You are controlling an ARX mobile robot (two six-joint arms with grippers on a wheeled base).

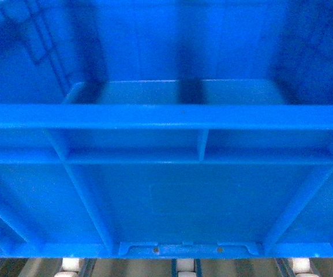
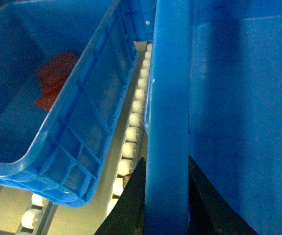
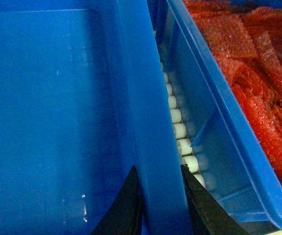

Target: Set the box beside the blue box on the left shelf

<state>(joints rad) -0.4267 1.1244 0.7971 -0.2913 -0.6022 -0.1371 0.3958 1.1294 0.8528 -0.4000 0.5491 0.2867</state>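
Filling the head view, the box (image 1: 172,190) is a bright blue plastic crate with a thick rim, vertical and diagonal ribs on its outer wall and a smooth glossy inside. It sits on a shelf of white rollers (image 1: 184,266) set in metal rails. The left claw (image 2: 166,196) pinches the box's left rim between dark fingers, and the right claw (image 3: 161,200) pinches its right rim. Beside the box's left wall sits a neighbouring blue crate (image 2: 77,122) holding a few red pieces. Beside its right wall, another blue crate (image 3: 219,127) holds what looks like red bubble wrap (image 3: 258,73).
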